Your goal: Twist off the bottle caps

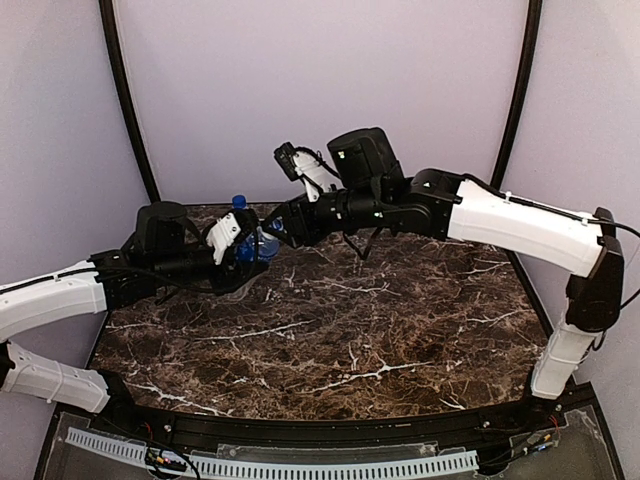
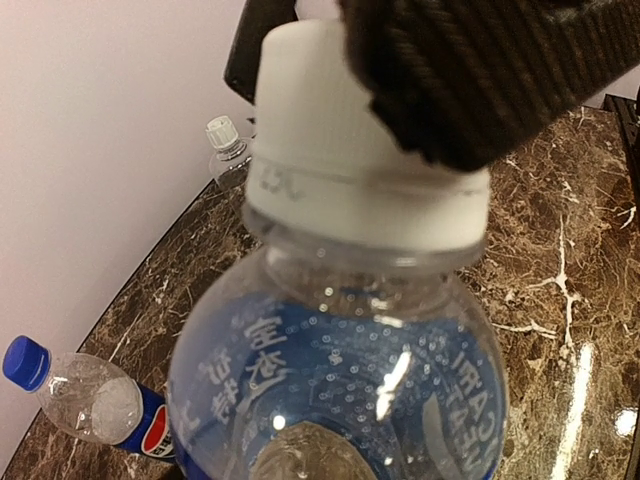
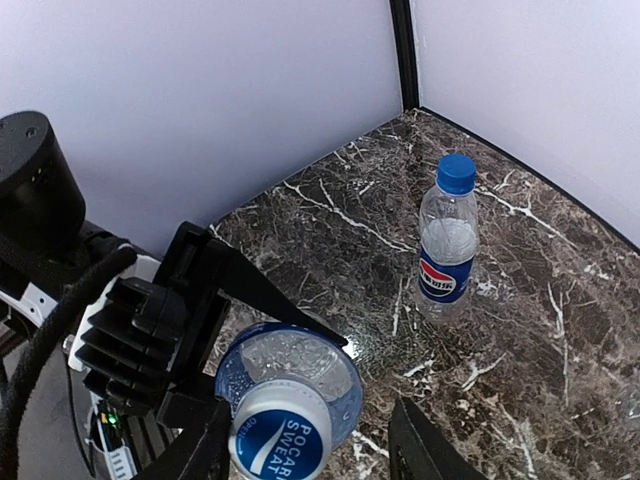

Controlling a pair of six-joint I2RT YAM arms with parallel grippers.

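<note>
Bottle cap, pale blue and white, sits screwed on the water bottle, which the left pincer grips around its body over the back left of the dark marble surface. The right pincer straddles that cap, one finger pressed against it; whether it is fully clamped I cannot tell. Just beyond, the Pepsi bottle stands upright with its dark blue cap on, and by the wall an unlabelled bottle wears a white cap.
</note>
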